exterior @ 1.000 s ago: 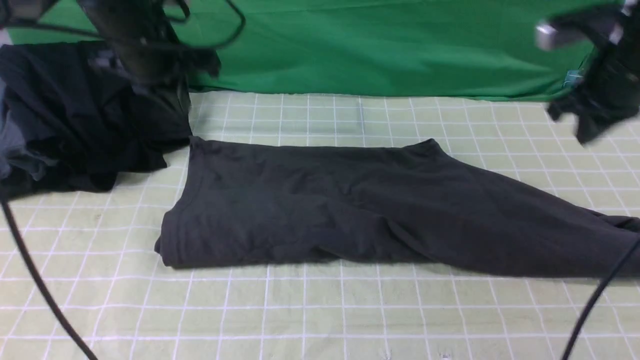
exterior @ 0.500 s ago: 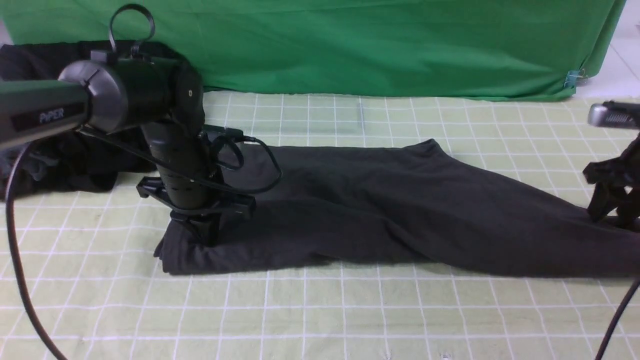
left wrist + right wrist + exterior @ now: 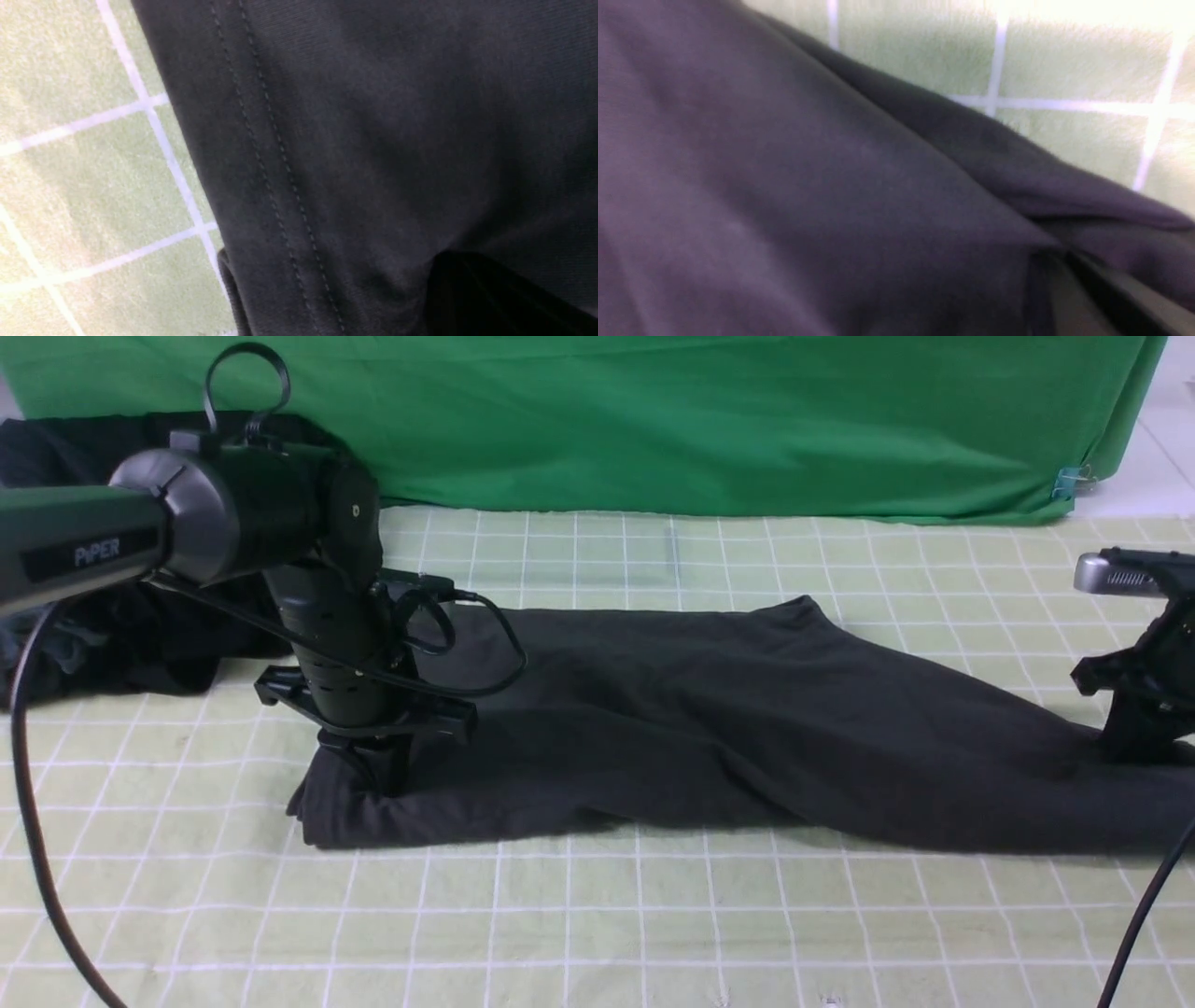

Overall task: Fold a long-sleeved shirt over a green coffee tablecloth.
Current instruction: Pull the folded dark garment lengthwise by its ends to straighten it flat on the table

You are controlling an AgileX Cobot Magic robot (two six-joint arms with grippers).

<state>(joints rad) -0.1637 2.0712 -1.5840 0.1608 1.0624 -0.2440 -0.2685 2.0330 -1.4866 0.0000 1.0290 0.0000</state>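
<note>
One charcoal-grey cotton long-sleeved shirt [image 3: 709,728] lies folded into a long band across the middle of the pale yellow-green tablecloth with its white grid of squares [image 3: 597,915]. Much of it is hard to read: neck, sleeves and any print cannot be made out, and its right end runs past the edge of the front view. Both sets of jaws are partly buried in the fabric. The left jaws, under the black left arm [image 3: 317,616], press straight down into the shirt's left end, just inside its hemmed edge. They are clenched on the shirt, and the cloth puckers up around them. The left wrist view shows the double row of hem stitching [image 3: 275,154] close up, with a dark shape at one corner too shadowed to identify. The right jaws, below the black right arm [image 3: 1153,663], sit on the shirt's far right end, clenched on it as well. The blurred right wrist view shows a ridge of fabric drawn toward the pinch. Left of the shirt and apart from it, a heap of blacker clothing with grey-blue fabric [image 3: 121,644] is half hidden behind the left arm. A plain deep green cloth [image 3: 709,420] hangs behind, and black cables [image 3: 37,859] cross the near corners.
</note>
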